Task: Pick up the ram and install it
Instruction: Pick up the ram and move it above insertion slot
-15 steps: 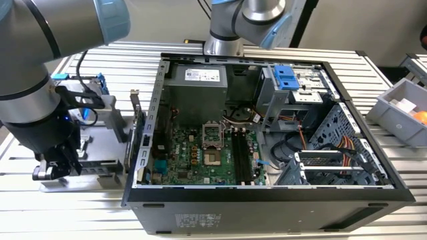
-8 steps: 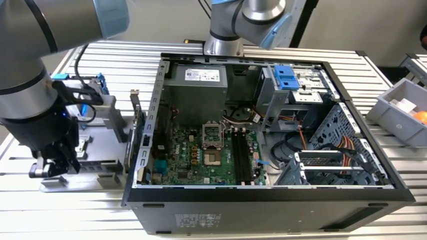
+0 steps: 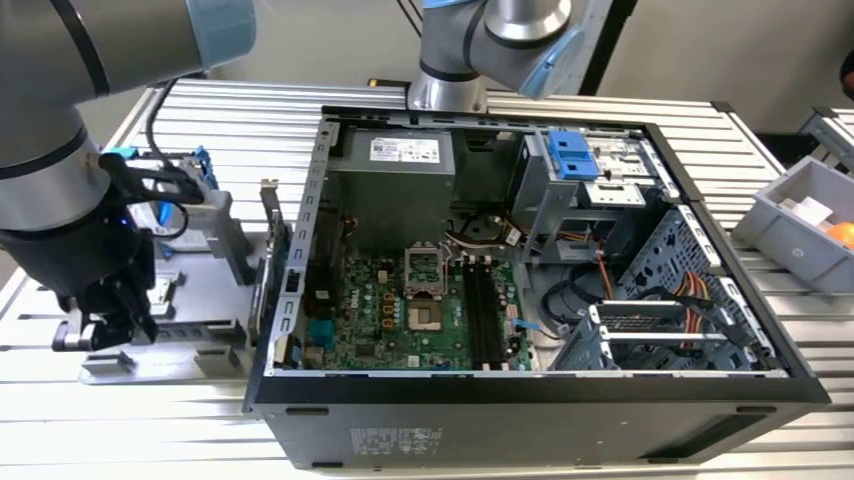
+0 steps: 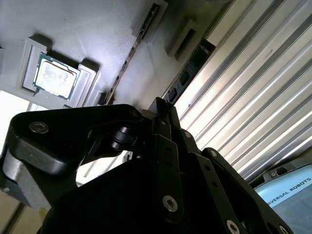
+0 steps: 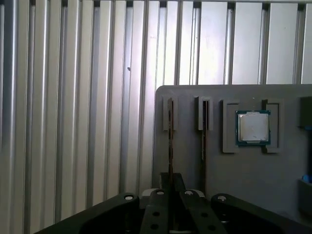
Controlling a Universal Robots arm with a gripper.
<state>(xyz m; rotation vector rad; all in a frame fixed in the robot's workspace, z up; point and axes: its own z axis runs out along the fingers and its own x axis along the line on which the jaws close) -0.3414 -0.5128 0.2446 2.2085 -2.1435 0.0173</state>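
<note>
On the tabletop: grey holder with upright slots.
Tool: narrow, pinched on the ram.
Ram: on edge in one slot, one end between the fingertips.

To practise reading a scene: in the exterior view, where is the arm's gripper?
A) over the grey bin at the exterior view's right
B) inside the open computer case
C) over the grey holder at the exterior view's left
C: the gripper hangs over the grey holder, outside the computer case.
</note>
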